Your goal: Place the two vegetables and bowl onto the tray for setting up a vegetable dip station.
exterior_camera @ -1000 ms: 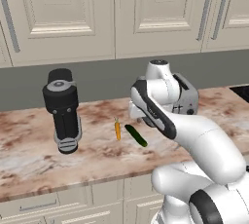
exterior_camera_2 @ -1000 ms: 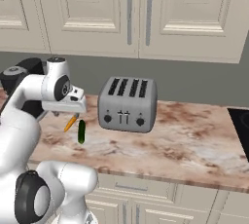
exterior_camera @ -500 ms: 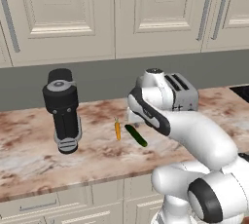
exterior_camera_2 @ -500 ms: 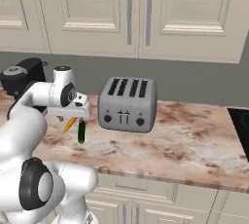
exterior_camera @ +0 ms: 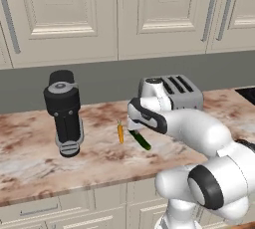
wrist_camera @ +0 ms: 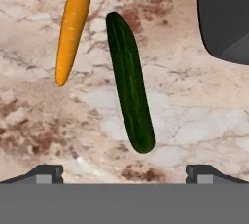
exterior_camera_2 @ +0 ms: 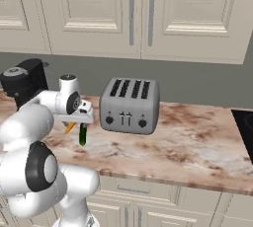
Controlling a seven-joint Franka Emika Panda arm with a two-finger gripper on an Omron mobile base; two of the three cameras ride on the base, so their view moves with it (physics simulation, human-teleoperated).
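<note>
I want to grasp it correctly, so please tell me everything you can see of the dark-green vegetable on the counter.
The dark-green vegetable is long, slim and cucumber-like, with a slightly mottled, glossy skin and rounded ends. It lies flat on the marbled counter, whole and uncovered. The carrot lies beside it, close but apart, and is shorter. The toaster stands behind it on one side. The open hand hovers above it; its fingertips are not touching it. Nothing else rests on it.

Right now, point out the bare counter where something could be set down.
Free: the marble counter right of the toaster, and the front strip between the coffee grinder and the carrot. Crowded: around the carrot and cucumber, under the open gripper.
</note>
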